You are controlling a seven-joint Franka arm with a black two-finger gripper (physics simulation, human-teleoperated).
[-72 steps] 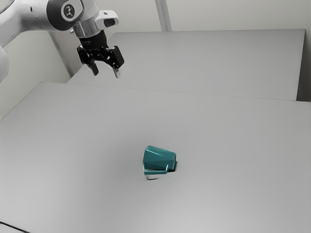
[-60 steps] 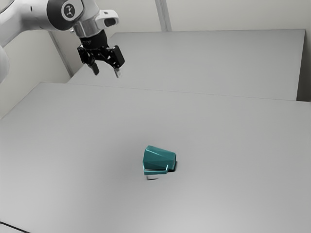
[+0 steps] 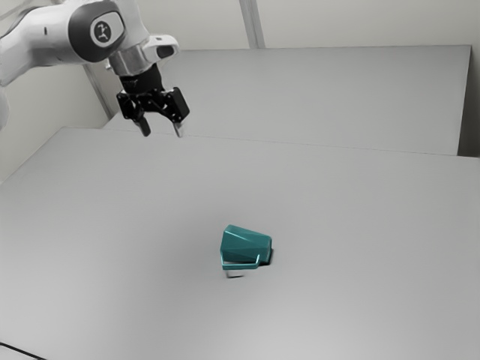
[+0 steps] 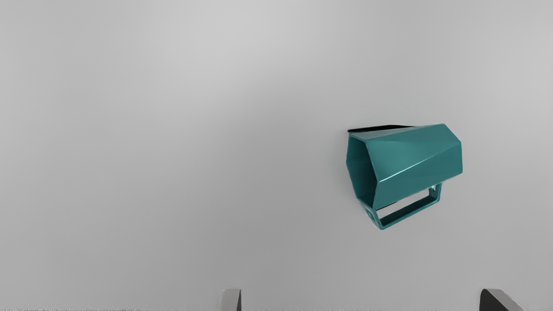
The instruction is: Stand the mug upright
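mug (image 4: 414, 160): smooth, pretty glossy, glints on the facets, can't tell if ceramic or plastic
handle (image 4: 410, 214): same slick finish, at the mug's 6 o'clock, exterior view
table (image 3: 337, 307): smooth, basically matt
arm (image 3: 45, 45): smooth, plastic-looking shell
gripper (image 3: 163, 133): slight sheen

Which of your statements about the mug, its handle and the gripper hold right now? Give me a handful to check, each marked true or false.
1. The mug lies on its side on the table. True.
2. The gripper is shut on the mug. False: its fingers stand apart, clear of the mug.
3. The handle is the same teal as the mug's body. True.
4. The mug's mouth points straight up. False: it faces sideways.
5. The gripper is nearer the exterior view's left than the mug. True.
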